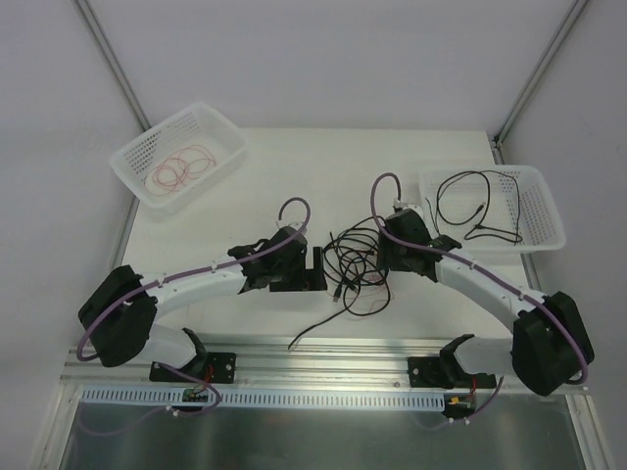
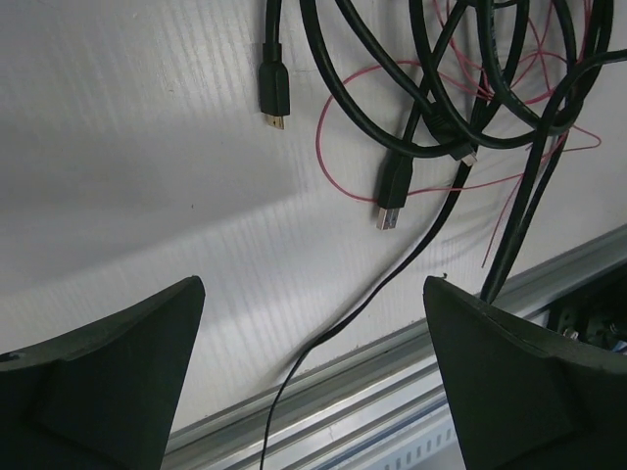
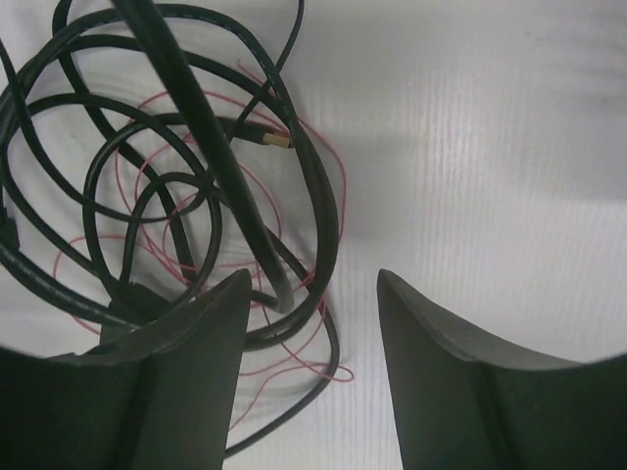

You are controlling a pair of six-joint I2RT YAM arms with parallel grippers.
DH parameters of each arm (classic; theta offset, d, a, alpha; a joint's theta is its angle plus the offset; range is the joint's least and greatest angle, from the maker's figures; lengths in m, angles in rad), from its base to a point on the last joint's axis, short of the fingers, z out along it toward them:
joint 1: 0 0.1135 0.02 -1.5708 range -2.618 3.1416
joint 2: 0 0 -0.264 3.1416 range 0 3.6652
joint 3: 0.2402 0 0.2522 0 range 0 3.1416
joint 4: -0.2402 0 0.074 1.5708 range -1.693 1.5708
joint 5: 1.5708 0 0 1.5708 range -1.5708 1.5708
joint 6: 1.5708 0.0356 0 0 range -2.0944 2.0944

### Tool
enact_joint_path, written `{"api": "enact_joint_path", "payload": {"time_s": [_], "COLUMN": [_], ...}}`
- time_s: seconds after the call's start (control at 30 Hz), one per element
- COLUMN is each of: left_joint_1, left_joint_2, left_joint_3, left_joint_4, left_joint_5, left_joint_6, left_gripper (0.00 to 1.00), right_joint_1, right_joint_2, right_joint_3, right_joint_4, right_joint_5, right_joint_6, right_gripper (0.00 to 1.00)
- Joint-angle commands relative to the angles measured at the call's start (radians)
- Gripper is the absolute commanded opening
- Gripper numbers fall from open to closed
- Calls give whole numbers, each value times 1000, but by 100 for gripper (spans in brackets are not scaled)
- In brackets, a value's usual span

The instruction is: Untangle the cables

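Note:
A tangle of black cables (image 1: 358, 266) with thin red wire through it lies mid-table between both arms. My left gripper (image 1: 315, 269) stands just left of it, open. In the left wrist view the left gripper (image 2: 313, 284) has one thin black cable tail (image 2: 392, 284) running on the table between its fingers, untouched; black loops (image 2: 411, 108), a red wire (image 2: 338, 181) and a plug (image 2: 390, 201) lie beyond. My right gripper (image 1: 385, 262) is at the tangle's right edge. The right gripper (image 3: 313, 279) stands open, with black loops (image 3: 196, 127) and red wire (image 3: 323, 367) beside its left finger.
A white basket (image 1: 211, 113) at the back left holds red wire coils. Another white basket (image 1: 549, 211) at the right holds a black cable. An aluminium rail (image 1: 323, 348) runs along the table's near edge, with a black cable tail (image 1: 309, 333) reaching it.

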Motion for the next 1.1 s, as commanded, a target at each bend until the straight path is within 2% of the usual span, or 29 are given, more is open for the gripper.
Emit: {"api": "enact_joint_path", "payload": {"time_s": [0.0,0.03,0.13,0.17,0.2,0.4,0.63,0.73,0.87,1.0,1.07], "left_joint_1": [-30,-30,-30,-30,-30,-13,15,16,16,15,16], "left_joint_2": [59,67,69,48,32,-169,-428,-508,-565,-560,-553], "left_joint_3": [49,57,46,39,29,-79,-156,-169,-169,-173,-178], "left_joint_4": [49,51,49,49,49,45,32,28,28,28,29], "left_joint_5": [-41,-41,-55,-64,-87,-167,-237,-264,-264,-262,-262], "left_joint_6": [-58,-60,-65,-65,-57,-28,14,46,83,58,40], "left_gripper": [95,95,95,95,95,94,93,93,93,93,92], "right_joint_1": [-4,-6,2,8,25,80,117,126,126,126,125], "right_joint_2": [71,109,144,147,146,95,14,-26,-47,-47,-18], "right_joint_3": [76,88,144,164,182,443,693,707,667,548,472], "right_joint_4": [98,100,106,103,85,-66,-109,-66,-40,-6,18], "right_joint_5": [-9,-9,-61,-86,-86,-94,-172,-177,-90,58,75], "right_joint_6": [-36,-41,-64,-74,-77,-123,-147,-145,-125,-53,-16], "right_gripper": [57,54,19,4,1,1,1,1,1,3,3]}}
